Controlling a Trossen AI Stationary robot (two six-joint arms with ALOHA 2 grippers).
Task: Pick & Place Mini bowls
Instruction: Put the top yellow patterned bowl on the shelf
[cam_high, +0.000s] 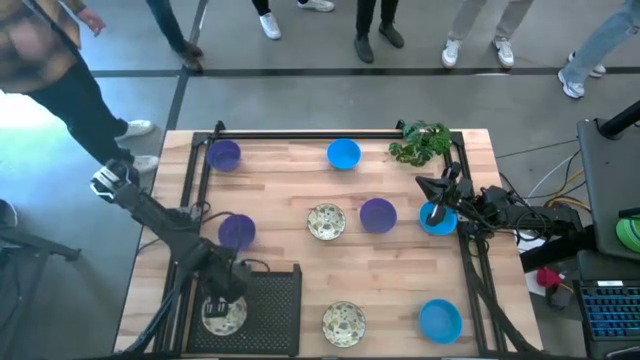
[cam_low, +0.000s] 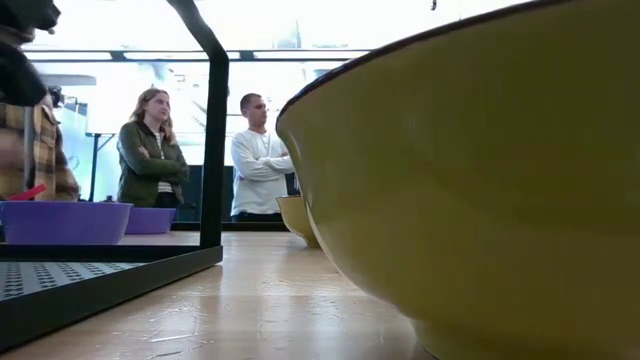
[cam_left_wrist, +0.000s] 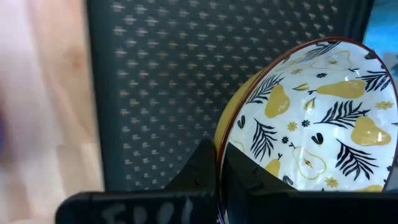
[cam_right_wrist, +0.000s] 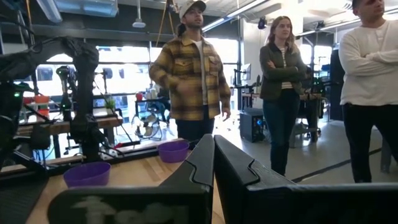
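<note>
- The surface (cam_high: 290, 300) lies bare in a strip between the dark mat (cam_high: 268, 310) and the near cream bowl (cam_high: 343, 322), wide enough for a pass.
- The middle is crowded: a cream bowl (cam_high: 326, 221) and a purple bowl (cam_high: 377, 214) sit just beside each other.
- The plant (cam_high: 420, 143) blocks the far right corner.
- The black frame (cam_high: 300, 134) rails the far edge and both sides.
- The left arm (cam_high: 165, 220) crosses above the mat, beside another purple bowl (cam_high: 236, 231).
- The right gripper (cam_high: 438, 195) appears to sit over a blue bowl (cam_high: 438, 220) at the right rail.
</note>
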